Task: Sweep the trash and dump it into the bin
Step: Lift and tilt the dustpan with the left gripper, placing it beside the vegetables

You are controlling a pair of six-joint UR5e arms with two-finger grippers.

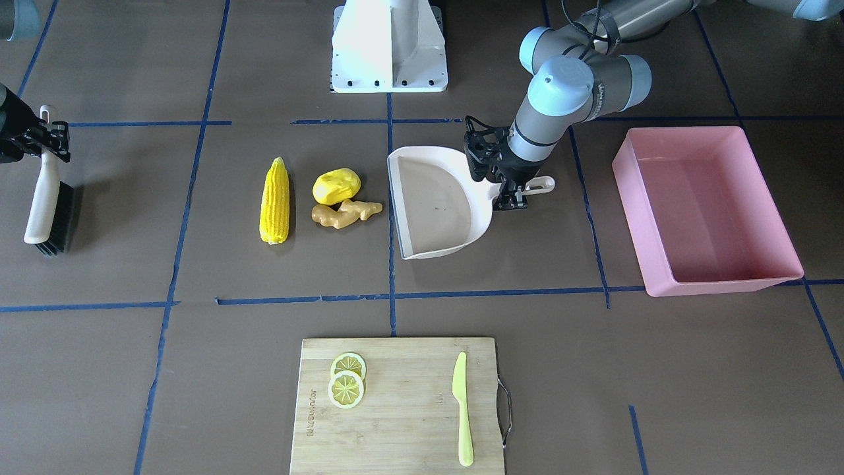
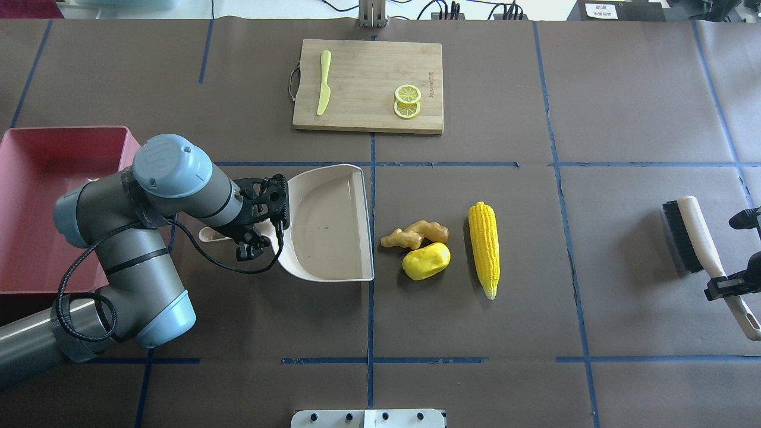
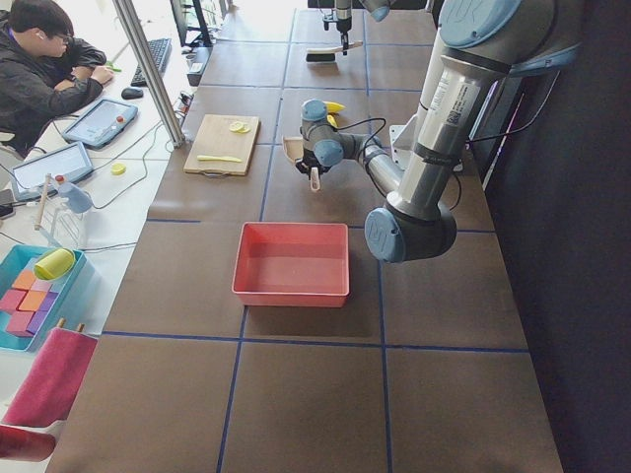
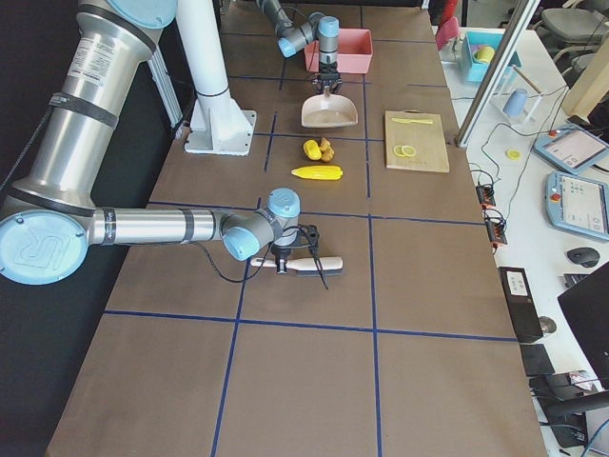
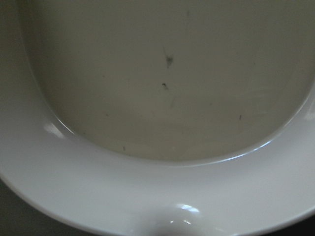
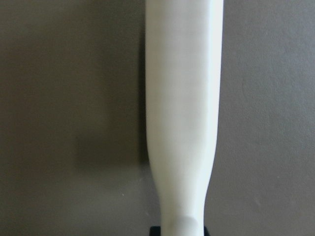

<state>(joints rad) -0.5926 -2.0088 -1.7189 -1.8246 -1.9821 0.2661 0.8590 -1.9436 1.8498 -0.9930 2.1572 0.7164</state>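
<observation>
Overhead exterior view, on the table: a corn cob right of centre; lies with its long axis running from the far edge toward the robot, slightly slanted; points its tapered tip at the robot's side and its blunt end away.

Just left of it and apart from it, a rounded yellow lump; appears to touch a knobbly ginger root on its far side; long axis of the root roughly across the table.

Left of these, an off-white dustpan held just off the table; opens its straight lip toward the trash, just beside the root and the lump without touching them; points its handle the other way, toward the pink bin at the table's left end.

Left gripper clamped on that handle where it meets the pan; trash therefore on the far side of the pan from it, to its right; only the pan's rear wall and speckled floor in the left wrist view.

Right gripper closed on the white handle of a brush at the table's right end; black bristles face left toward the trash; trash well apart to its left, with the cob nearest.

At the far edge, a cutting board with lemon slices and a knife.
</observation>
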